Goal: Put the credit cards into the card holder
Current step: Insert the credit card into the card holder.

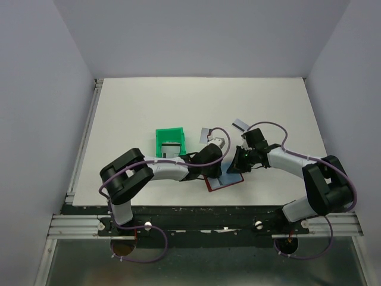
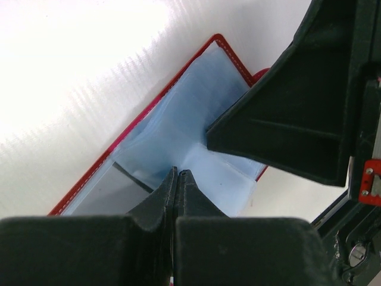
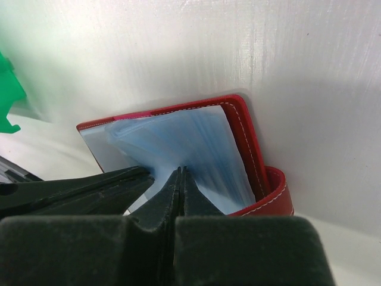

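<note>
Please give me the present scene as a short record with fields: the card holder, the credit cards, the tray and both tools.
card holder: lies open on the table, light blue inside up
left tool: shut, tips on the blue inside
right tool: shut, tips on the blue inside, facing the left tool
credit cards: two flat on the table, the second further right
green tray: left of the cards, something grey inside
</note>
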You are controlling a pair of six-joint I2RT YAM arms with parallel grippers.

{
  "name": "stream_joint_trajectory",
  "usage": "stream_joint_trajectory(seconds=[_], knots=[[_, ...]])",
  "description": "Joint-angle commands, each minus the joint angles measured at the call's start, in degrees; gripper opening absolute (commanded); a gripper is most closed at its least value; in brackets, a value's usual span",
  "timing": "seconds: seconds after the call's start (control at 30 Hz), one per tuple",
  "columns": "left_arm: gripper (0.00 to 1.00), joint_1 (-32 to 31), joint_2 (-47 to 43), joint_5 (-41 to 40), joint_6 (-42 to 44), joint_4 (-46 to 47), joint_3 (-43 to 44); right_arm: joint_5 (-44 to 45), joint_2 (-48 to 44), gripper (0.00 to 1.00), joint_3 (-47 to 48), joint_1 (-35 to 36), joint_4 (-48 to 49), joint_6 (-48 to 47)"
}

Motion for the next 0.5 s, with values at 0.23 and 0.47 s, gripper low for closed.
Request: stream_joint_trajectory(seconds=[0.23, 0.47], knots=[[0.02, -0.3, -5.29, -3.36, -0.1, -7.12, -6.64, 5.07, 0.55, 0.03, 0.1, 0.15, -2.86, -0.65], [0.02, -0.3, -6.52, -3.8, -1.07, -7.47, -7.61, 5.33, 0.29, 0.03, 0.19, 0.15, -3.21, -1.0]])
